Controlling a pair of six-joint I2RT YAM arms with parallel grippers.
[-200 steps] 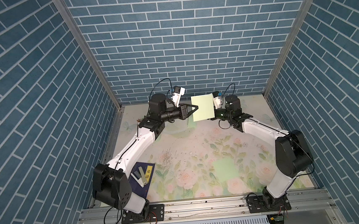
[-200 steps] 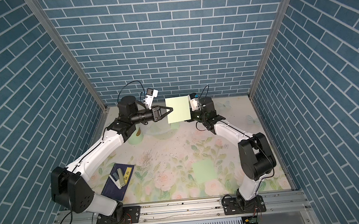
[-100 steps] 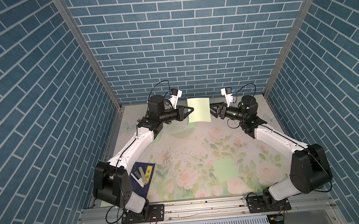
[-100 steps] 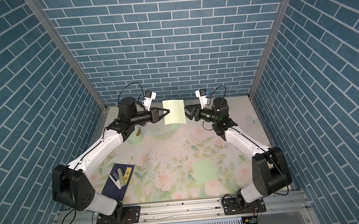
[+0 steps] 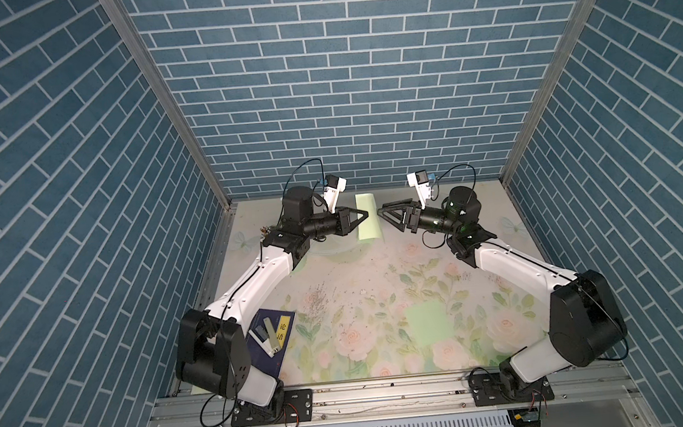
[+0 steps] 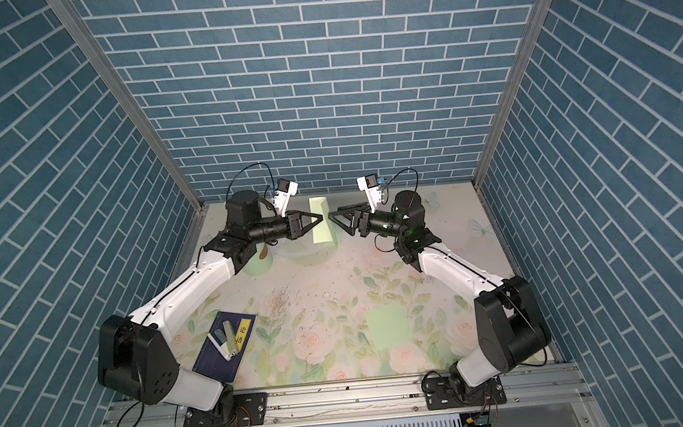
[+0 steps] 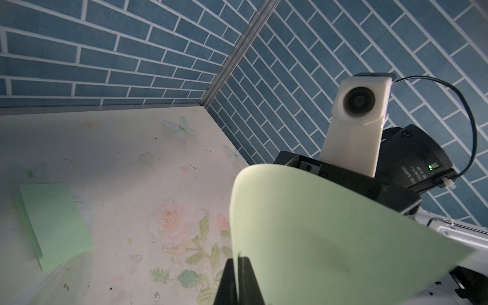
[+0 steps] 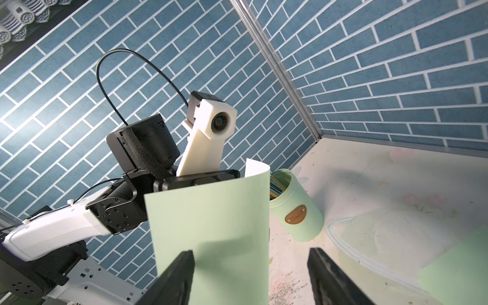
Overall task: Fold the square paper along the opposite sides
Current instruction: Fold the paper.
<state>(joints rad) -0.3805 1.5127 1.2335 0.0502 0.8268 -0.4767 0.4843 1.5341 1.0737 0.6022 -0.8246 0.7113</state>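
Paper (image 5: 367, 217) pale green, curled over, held upright.

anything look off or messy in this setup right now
Two things stand out. The green paper hangs in the air, curled over rather than creased flat, pinched only by the left gripper; the right gripper stands open just beside it. Dark crumbs are scattered across the middle of the floral table.

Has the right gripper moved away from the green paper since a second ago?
No. The right gripper has risen and opened wider, and now stands open beside the sheet.
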